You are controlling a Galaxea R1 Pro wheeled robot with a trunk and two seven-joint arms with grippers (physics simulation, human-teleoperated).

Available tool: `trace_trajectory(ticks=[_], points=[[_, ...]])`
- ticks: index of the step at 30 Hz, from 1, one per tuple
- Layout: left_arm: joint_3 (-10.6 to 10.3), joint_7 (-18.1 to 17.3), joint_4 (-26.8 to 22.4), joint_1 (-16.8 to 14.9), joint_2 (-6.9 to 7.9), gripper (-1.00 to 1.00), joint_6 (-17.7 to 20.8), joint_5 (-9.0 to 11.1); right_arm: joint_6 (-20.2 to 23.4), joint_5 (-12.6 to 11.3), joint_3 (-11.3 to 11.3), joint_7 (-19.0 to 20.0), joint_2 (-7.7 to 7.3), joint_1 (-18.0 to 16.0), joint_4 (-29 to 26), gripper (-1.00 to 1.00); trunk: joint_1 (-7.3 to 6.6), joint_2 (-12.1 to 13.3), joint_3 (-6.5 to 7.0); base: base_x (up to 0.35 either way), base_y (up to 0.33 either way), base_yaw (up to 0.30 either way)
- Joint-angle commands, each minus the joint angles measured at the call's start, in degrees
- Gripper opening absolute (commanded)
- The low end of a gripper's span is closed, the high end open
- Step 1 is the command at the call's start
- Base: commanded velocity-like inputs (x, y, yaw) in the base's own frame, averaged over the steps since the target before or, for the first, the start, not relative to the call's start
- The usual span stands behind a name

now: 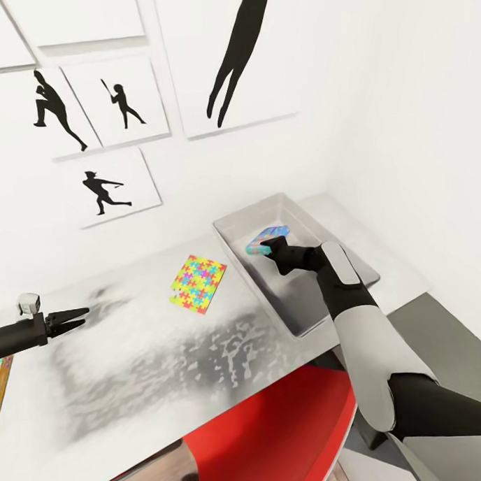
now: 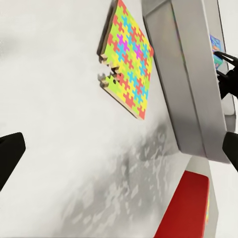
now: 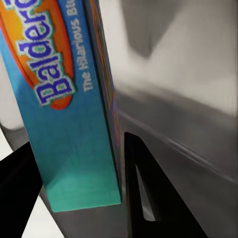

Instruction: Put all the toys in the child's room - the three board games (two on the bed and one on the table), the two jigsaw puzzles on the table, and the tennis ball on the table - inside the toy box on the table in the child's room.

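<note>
Board game (image 1: 267,238): blue box, centre-right of frame, held over the toy box (image 1: 235,239).
Right gripper (image 1: 269,247): fingers clamped on the blue box's edge.
Left gripper (image 1: 81,316): left edge, fingers wide open, holding nothing.
Jigsaw puzzle (image 1: 197,283): flat on table (image 1: 133,357), just beside the bin.

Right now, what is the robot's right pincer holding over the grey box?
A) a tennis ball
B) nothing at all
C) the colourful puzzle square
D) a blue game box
D: the right pincer grips a blue board game, lettered "Balder...", over the toy box, while the jigsaw puzzle lies on the table beside it.
</note>
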Motion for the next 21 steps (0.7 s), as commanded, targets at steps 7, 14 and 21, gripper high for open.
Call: trace_trajectory(ticks=[7, 14, 21], points=[[0.09, -0.53, -0.07, -0.06, 0.43, 1.0, 0.58, -0.57, -0.27, -0.59, -0.23, -0.55, 0.07, -1.78, -0.06, -1.0, 0.03, -0.1, -0.74, 0.0, 0.0, 0.0], [0.06, -0.53, -0.09, -0.06, 0.45, 1.0, 0.58, -0.21, -0.29, -0.51, -0.22, -0.55, 0.0, -2.75, -0.06, -1.0, 0.03, -0.1, -1.39, 0.0, 0.0, 0.0], [0.0, -0.53, -0.09, -0.09, 1.22, 1.0, 0.58, 1.45, -0.31, -0.5, -0.22, -0.55, 0.06, -2.81, -0.06, -1.0, 0.03, -0.1, -2.04, 0.0, 0.0, 0.0]])
